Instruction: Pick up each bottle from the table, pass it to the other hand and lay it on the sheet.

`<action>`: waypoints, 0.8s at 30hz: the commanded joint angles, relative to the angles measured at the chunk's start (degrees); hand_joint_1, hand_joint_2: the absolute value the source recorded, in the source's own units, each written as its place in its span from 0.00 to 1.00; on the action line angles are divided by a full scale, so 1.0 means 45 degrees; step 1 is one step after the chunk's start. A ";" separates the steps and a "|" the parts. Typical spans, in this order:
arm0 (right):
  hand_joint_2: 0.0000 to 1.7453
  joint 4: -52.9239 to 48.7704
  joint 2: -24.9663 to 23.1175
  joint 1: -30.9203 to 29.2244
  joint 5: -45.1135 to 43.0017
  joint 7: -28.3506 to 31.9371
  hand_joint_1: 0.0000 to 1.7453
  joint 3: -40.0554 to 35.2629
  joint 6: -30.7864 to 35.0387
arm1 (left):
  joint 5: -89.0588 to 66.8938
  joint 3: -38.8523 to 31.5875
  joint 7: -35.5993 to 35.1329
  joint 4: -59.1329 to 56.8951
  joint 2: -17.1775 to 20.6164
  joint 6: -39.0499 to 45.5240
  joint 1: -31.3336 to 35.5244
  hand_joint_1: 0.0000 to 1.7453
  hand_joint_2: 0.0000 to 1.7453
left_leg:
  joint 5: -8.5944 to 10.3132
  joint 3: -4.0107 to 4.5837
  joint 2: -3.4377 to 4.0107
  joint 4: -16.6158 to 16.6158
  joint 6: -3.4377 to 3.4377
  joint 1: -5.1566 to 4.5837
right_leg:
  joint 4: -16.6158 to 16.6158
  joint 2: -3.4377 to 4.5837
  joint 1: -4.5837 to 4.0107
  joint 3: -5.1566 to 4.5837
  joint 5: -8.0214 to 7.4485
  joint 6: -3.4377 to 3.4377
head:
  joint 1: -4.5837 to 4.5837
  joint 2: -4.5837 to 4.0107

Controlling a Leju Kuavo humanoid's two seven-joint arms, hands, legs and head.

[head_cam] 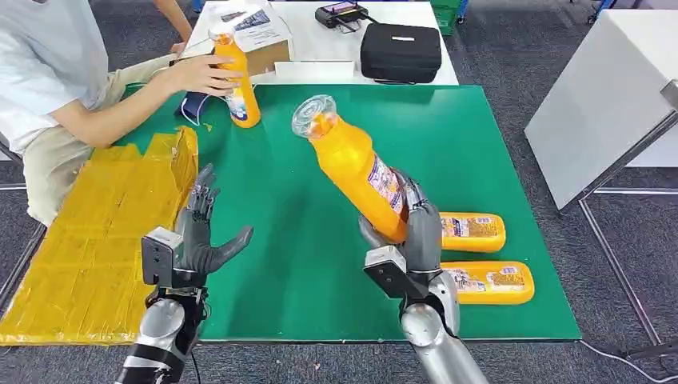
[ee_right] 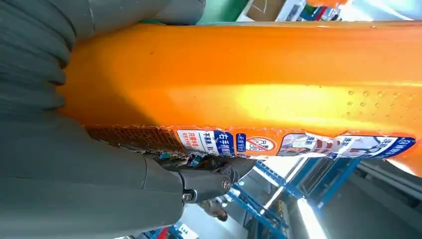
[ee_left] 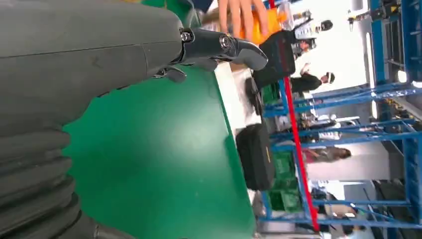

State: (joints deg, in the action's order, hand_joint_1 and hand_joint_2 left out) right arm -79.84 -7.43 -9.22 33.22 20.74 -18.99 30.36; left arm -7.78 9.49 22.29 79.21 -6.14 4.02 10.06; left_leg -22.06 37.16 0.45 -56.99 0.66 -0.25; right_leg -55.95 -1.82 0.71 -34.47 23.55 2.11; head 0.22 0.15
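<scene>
Bottle [head_cam: 356,168] tilted in right hand [head_cam: 416,232] (left hand [head_cam: 200,236] empty), mid-table.

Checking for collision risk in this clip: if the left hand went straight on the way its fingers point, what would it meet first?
Probably the person's hand gripping an upright bottle. Depth is unclear.
</scene>
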 commanded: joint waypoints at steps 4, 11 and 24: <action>1.00 0.2370 -0.0320 -0.0946 -0.0513 0.0928 1.00 -0.1384 -0.2637 | 0.1090 0.1982 -0.0108 -0.0506 0.0436 -0.2087 0.0924 0.00 1.00 | -0.0043 -0.0089 -0.0006 -0.0010 -0.0018 0.0021 | 0.0010 0.0038 -0.0014 0.0105 0.0035 -0.0020 | 0.0000 0.0000; 1.00 0.4311 -0.0732 -0.1425 0.0081 0.1077 1.00 -0.2546 -0.2598 | 0.1878 0.2123 -0.0281 -0.0686 0.0410 -0.2572 0.1164 0.00 1.00 | -0.0012 -0.0037 0.0014 0.0011 -0.0011 0.0011 | 0.0016 0.0035 -0.0009 0.0044 0.0004 -0.0012 | 0.0000 0.0000; 1.00 0.4311 -0.0732 -0.1425 0.0081 0.1077 1.00 -0.2546 -0.2598 | 0.1878 0.2123 -0.0281 -0.0686 0.0410 -0.2572 0.1164 0.00 1.00 | -0.0014 -0.0032 -0.0008 0.0008 -0.0011 0.0010 | 0.0014 0.0018 -0.0006 0.0048 0.0012 -0.0012 | 0.0005 0.0000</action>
State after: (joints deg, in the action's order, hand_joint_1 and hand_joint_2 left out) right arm -65.29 -11.43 -13.11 33.62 25.38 -28.68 18.56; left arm 0.59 17.53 21.44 79.21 -5.68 -7.58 12.94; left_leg -22.06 37.24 0.43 -56.99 0.66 -0.25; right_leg -55.96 -1.84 0.72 -34.50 23.55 2.11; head 0.24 0.15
